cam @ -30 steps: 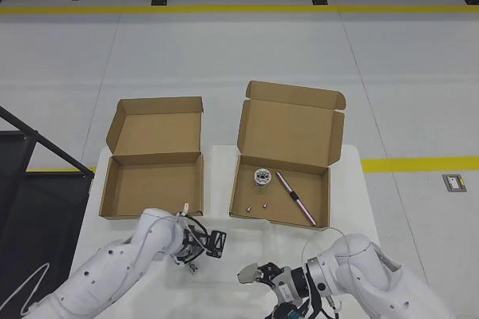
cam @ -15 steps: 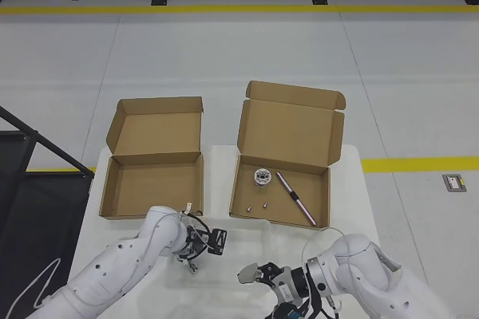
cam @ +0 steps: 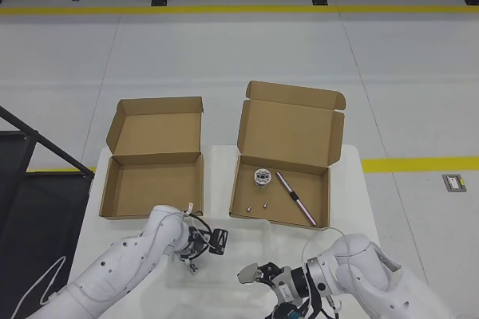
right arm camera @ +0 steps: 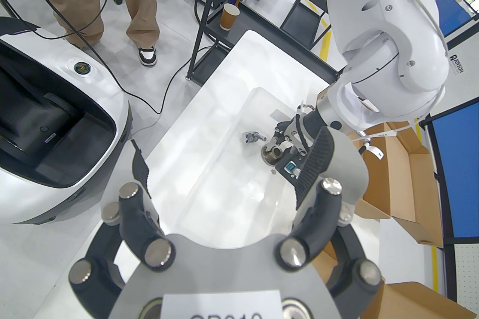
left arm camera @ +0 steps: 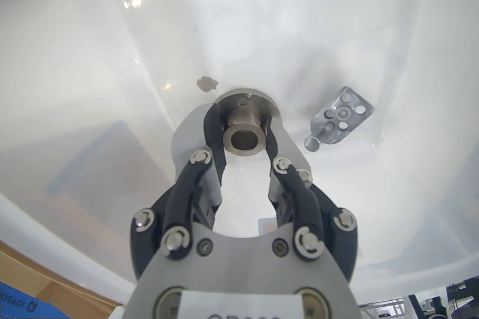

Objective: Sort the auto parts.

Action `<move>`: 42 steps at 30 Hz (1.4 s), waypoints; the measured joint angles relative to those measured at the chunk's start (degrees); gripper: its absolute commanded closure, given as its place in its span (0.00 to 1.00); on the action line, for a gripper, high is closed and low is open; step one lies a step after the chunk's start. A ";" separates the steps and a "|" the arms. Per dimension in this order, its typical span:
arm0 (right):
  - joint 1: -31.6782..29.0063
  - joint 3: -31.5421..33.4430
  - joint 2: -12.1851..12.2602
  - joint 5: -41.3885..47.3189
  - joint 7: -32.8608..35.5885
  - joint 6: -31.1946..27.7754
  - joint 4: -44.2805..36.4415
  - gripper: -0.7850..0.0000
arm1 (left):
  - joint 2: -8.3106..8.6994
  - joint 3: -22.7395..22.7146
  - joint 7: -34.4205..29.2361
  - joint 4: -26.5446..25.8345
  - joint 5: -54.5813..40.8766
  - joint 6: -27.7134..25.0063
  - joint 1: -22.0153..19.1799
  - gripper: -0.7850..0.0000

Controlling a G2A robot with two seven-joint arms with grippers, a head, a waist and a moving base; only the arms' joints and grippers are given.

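One flanged metal bushing point(left arm camera: 247, 116) clamped in the left gripper point(left arm camera: 242, 133); ribbed right gripper point(right arm camera: 230, 148) spread wide.

Left hand point(left arm camera: 244, 129) clamped tight, right hand point(right arm camera: 230, 152) spread open.

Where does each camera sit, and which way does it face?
Top view: above the arms, facing down at table and cardboard boxes; both arms show.
Left wrist: facing into white tray; left gripper shut on flanged bushing.
Right wrist: facing across the tray toward left arm; right gripper open.
Wrist views share bushing and perforated bracket.
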 measured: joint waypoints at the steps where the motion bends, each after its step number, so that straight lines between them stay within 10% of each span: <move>1: 0.00 0.00 0.00 0.00 0.00 0.00 0.00 0.00 | 0.01 -0.01 0.11 0.00 -0.15 0.00 -0.09 1.00; 14: 0.00 0.00 0.00 0.00 0.00 0.00 0.00 0.00 | 5.75 -7.43 -1.57 -14.56 -8.93 0.00 2.50 1.00; 24: 0.00 0.00 0.00 0.00 0.00 0.00 0.00 0.00 | 14.71 -33.76 6.00 -29.09 -16.94 0.00 16.68 1.00; 36: 0.00 0.00 0.00 0.00 0.00 0.00 0.00 0.00 | 17.60 -63.73 40.07 -21.18 -14.49 3.56 36.04 1.00; 42: 0.00 0.00 0.00 0.00 0.00 0.00 0.00 0.00 | 17.61 -64.07 41.55 -21.01 -14.25 3.56 36.38 1.00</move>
